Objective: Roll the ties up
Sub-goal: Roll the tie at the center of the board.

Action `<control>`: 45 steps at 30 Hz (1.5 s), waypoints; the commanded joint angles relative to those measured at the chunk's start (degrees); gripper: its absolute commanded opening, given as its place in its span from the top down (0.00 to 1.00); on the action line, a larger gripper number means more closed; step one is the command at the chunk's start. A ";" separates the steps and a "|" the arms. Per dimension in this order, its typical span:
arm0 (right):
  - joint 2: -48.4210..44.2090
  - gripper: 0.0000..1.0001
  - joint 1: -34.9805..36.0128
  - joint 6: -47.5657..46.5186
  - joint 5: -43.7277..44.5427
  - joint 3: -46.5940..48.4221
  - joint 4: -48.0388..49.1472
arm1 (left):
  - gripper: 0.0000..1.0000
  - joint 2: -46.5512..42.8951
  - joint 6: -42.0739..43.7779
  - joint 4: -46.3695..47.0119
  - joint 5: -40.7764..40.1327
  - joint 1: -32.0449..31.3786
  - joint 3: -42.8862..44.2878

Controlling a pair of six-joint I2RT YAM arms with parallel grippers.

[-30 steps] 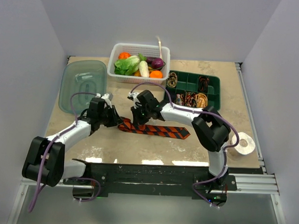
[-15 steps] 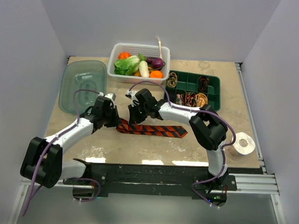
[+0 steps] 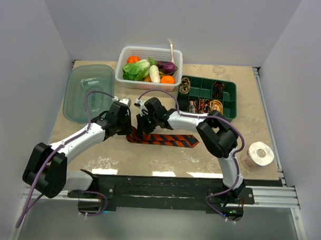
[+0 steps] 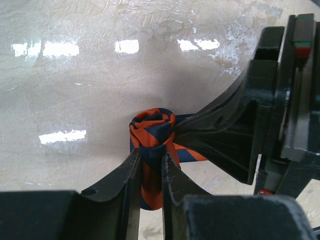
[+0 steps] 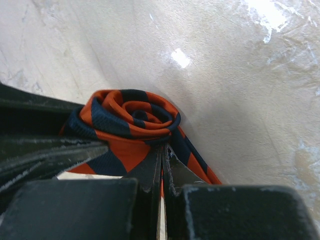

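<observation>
Near the middle of the pale marbled surface [image 3: 148,157], the orange-and-black striped fabric necktie [image 3: 167,140] runs flat toward three o'clock, coiled at its nine o'clock end. The left hand [image 4: 151,167] narrowly pinches that coil, likely so it cannot unwind. The right hand [image 5: 161,155], closed tight, nips the fabric beside it, probably for tension.

A beige marbled bench [image 3: 212,156] carries a striped tie [image 3: 167,140], coiled at the fingers [image 4: 125,185] and trailing right of them. Beyond them sit a clear tub [image 3: 87,91], white basket [image 3: 146,85] and green tray [image 3: 232,101]. A paper roll [image 3: 258,153] lies far right.
</observation>
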 commanded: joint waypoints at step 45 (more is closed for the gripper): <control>-7.59 1.00 -6.24 -1.47 0.44 -6.81 1.04 | 0.94 13.96 -0.43 -12.95 -16.06 -14.84 13.22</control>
